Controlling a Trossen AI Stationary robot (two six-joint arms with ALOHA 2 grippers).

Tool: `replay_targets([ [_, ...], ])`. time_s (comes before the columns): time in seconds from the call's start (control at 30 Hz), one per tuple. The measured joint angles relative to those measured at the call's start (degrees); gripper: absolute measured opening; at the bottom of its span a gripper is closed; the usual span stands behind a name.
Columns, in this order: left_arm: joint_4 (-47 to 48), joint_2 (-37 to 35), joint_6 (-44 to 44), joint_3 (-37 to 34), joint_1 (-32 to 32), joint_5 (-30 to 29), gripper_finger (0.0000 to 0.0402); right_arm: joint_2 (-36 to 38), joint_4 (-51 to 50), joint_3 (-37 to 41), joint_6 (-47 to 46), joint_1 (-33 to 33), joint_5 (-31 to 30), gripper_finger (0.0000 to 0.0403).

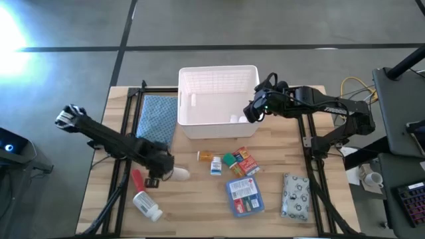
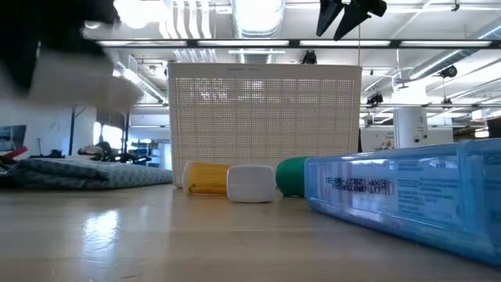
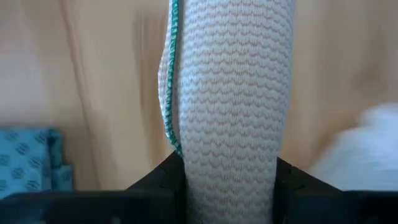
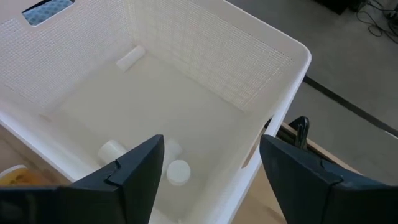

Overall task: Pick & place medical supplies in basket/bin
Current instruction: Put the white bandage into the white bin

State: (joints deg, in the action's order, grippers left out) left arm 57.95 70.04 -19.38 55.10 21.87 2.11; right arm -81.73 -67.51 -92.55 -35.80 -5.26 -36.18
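Progress was judged to be partial: a few small white pieces (image 4: 177, 171) were already seen on the floor of the white basket (image 1: 219, 78), while most of the supplies were still spread over the counter (image 1: 192, 199).

Farthest left, the blue textured cloth (image 1: 158, 117) lay just beside the basket's left wall and was not counted among the supplies. The left tool (image 1: 161, 174) was held low over the near-left part of the counter, and its jaws were clenched on the white roll (image 3: 230, 93), which filled the space between the fingers (image 3: 165, 177) in the left wrist view. Close to that tool, the red tube (image 1: 137, 178) and the white pill bottle (image 1: 147, 206) lay untouched.

Toward the middle, in front of the basket, a yellow-orange item (image 1: 206, 156), the tiny coloured boxes (image 1: 242, 161) and the flat blue pack (image 1: 244, 196) were left on the counter, well apart from both tools. Further right, the grey-white patterned pouch (image 1: 296, 195) lay near the counter's near-right corner.

The right tool (image 1: 253, 114) was held above the basket's right end with its jaws released and nothing between them, the basket floor being visible directly beneath.
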Motion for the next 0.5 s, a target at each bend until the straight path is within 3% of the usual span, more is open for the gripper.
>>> replay_targets([
  [0.1,-0.9,-4.9,-1.1,7.7,-0.2,-4.0,0.0102,0.0,0.0,0.0,0.0,0.0,0.0,0.0253],
  [0.23,-8.4,-9.4,2.8,16.5,-2.2,-21.2,0.0111,0.0,0.1,0.0,0.3,0.0,-0.4,0.0256],
  [0.33,-15.6,-10.4,13.3,20.4,-6.4,-31.3,0.0113,0.0,0.3,0.0,0.2,0.3,-3.2,0.0254],
  [0.43,-23.8,-9.4,23.3,22.0,-15.6,-30.9,0.0115,0.0,0.8,0.0,-0.1,1.7,-7.6,0.025],
  [0.5,-28.8,-7.3,26.0,22.1,-24.2,-25.4,0.0115,0.0,1.0,-0.6,-0.4,3.0,-10.0,0.0249],
])
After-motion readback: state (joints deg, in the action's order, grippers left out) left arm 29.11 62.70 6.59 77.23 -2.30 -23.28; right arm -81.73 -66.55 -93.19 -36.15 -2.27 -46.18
